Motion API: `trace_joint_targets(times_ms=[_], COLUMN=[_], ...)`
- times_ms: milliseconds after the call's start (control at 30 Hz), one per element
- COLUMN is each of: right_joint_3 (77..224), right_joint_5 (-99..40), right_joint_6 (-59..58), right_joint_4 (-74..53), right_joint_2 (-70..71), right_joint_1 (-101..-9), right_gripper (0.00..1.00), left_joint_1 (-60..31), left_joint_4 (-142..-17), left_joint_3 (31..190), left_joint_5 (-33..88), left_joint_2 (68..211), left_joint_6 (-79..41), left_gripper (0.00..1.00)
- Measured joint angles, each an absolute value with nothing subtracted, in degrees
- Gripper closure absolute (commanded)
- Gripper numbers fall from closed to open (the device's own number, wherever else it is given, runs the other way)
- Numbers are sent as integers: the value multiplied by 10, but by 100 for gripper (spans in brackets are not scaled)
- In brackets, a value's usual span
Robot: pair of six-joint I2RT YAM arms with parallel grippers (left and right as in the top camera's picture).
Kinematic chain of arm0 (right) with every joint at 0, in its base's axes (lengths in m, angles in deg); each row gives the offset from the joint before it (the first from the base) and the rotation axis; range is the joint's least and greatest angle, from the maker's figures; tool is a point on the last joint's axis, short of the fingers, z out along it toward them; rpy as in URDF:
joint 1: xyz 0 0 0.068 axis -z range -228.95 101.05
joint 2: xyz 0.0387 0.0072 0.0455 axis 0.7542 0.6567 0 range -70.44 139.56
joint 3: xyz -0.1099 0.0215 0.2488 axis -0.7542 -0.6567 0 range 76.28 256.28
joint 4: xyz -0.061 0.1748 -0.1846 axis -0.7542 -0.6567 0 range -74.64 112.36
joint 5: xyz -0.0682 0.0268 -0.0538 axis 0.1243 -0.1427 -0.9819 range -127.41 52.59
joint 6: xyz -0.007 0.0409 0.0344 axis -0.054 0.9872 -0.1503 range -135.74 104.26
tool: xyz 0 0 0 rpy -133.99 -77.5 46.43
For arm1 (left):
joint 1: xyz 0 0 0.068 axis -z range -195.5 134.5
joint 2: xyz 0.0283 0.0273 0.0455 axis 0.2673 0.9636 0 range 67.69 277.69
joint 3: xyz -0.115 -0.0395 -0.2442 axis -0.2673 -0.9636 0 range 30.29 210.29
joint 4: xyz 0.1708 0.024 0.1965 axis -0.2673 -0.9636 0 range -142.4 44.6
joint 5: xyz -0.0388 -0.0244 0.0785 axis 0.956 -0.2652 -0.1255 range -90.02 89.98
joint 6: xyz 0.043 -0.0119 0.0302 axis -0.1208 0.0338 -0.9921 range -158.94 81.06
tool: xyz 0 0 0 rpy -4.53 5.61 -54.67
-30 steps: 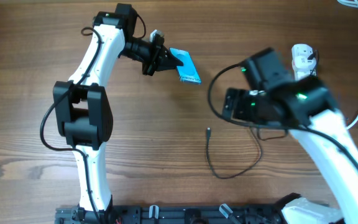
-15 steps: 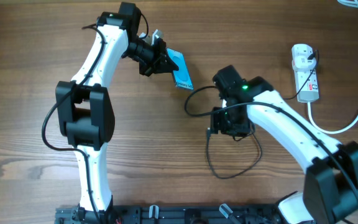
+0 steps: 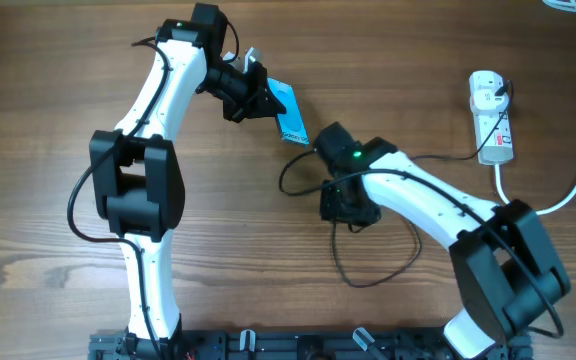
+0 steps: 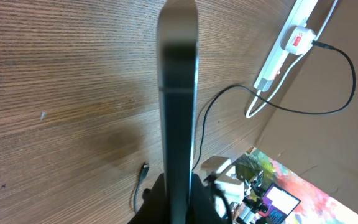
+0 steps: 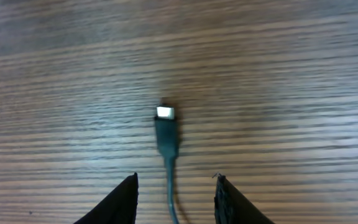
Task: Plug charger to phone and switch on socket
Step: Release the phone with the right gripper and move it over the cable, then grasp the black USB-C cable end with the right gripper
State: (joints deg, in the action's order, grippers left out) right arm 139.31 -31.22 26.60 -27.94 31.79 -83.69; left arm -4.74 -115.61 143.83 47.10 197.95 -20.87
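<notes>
The phone, cyan-screened, hangs above the table at the back, tilted, with my left gripper shut on its left edge. The left wrist view shows the phone edge-on, rising out of the shut left gripper. The charger's black cable loops over the wood. Its connector tip lies flat on the table. My right gripper hangs low over it, jaws apart, the cable running between the fingers untouched. In the overhead view the right gripper covers the tip. The socket lies at the far right.
A thick white cord runs from the socket off the right edge. The socket and its black lead also show in the left wrist view. A black rail lines the front edge.
My right arm swung left from beside the socket to over the charger's tip, and its jaws have narrowed. My left gripper shifted the phone slightly and tilted it.
</notes>
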Motion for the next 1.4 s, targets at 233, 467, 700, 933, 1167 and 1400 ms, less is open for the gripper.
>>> trace_joint_targets(times_ms=[233, 467, 700, 933, 1167, 1400], right_joint_3=[1393, 1393, 1393, 1393, 1393, 1393], right_joint_5=[-335, -336, -332, -331, -313, -310], right_joint_6=[282, 282, 286, 286, 278, 271], right_joint_4=[-274, -265, -264, -264, -270, -270], right_joint_2=[350, 365, 365, 365, 365, 366], right_joint_1=[-853, -853, -853, -853, -853, -853], right_gripper=[62, 70, 77, 72, 73, 79], left_joint_1=[-47, -47, -47, -47, -47, -47], left_joint_4=[-1156, -1156, -1156, -1156, -1156, -1156], left_joint_3=[1438, 1438, 1438, 1438, 1438, 1438], left_joint_5=[471, 469, 469, 469, 469, 469], left_joint_2=[1979, 1979, 1979, 1979, 1979, 1979], left_joint_6=[-209, -209, -209, -209, -209, -209], left_gripper=[96, 96, 96, 96, 96, 96])
